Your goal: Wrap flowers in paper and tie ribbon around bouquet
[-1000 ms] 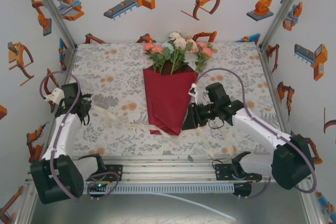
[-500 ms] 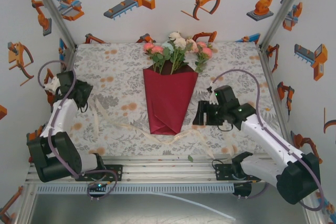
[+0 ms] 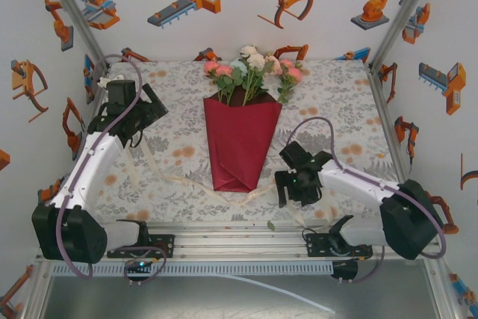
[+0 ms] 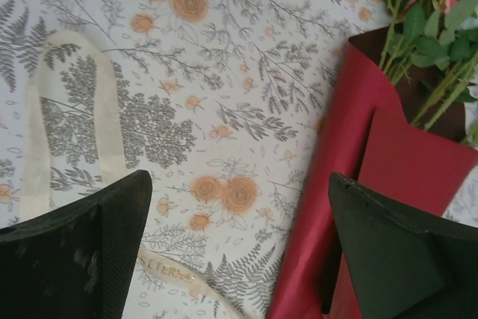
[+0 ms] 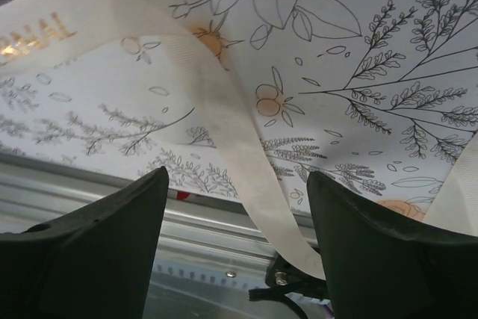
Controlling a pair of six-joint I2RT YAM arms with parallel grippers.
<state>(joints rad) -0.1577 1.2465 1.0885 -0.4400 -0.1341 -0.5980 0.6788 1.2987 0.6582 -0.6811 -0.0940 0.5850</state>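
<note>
Bouquet [image 3: 240, 147] lies flat mid-worktop [image 3: 172, 102], blooms at 12 o'clock, pointed end at 6. Paper [image 3: 235, 158] is a narrow crimson cone, glossy, with one overlapping flap edge down the front and a darker maroon inside showing at the mouth. Flowers [image 3: 252, 69] fan out of the top: pink, white and pale green heads on thin green stems with leaves. Ribbon [image 5: 231, 147] is cream with gold lettering, loose on the cloth. It runs from a loop at 9 o'clock of the cone, past the cone's tip, and on to 4 o'clock. Can't tell whether it goes under the tip. It isn't tied round the cone. Left pincer [image 4: 237, 184] sits at 9 o'clock of the bouquet, jaws wide, gripping nothing; between them the wrist view shows cloth, with the ribbon loop at its left finger and the cone edge at its right. Right pincer [image 5: 237, 177] is low at 4 o'clock of the tip, near the worktop's front edge, jaws apart. A ribbon strand runs through the gap, unclamped.
</note>
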